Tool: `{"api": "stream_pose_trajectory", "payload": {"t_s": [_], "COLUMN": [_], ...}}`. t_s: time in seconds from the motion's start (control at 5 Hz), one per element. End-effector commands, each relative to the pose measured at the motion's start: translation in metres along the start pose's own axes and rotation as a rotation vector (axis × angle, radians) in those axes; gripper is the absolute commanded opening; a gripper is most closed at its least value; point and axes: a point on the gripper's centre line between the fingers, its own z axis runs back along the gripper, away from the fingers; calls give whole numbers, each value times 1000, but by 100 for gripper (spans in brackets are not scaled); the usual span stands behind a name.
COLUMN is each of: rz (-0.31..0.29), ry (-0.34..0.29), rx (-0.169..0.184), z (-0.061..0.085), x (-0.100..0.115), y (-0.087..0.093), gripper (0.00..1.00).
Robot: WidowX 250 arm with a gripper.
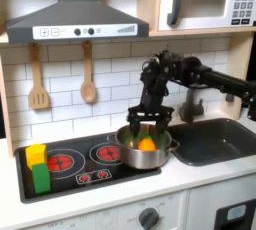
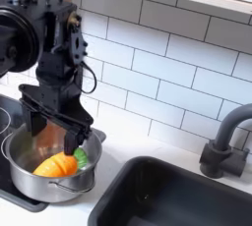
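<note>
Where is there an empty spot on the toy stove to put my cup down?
The left burner is bare, between the yellow and green blocks and the pot. The countertop strip in front of the sink is free too. It is crowded at the pot, where the gripper hangs over the carrot.

Your way down into the pot [image 1: 143, 152] is open from above, but its rim hems the jaws on every side. Yellow and green blocks [image 1: 38, 167] stand at the stove's far left in the first exterior view, the faucet [image 2: 224, 141] and sink [image 1: 215, 139] to the right; the burners [image 1: 80, 158] between lie free.
</note>
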Motion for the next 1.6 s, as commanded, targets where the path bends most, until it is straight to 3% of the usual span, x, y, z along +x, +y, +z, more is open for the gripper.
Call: {"api": "stream_pose_trajectory", "payload": {"t_s": [0.0, 0.6, 0.8, 1.2, 1.4], "rz": [-69, -133, -139, -103, -66], "ry": [27, 44, 51, 38, -12], "rx": [-66, -86, -100, -107, -97], "z": [-19, -35, -38, -20, -2], "x": [-10, -11, -11, -8, 4], "y": [-8, -4, -5, 2, 10], "gripper": [100, 100, 0, 0, 0]}}
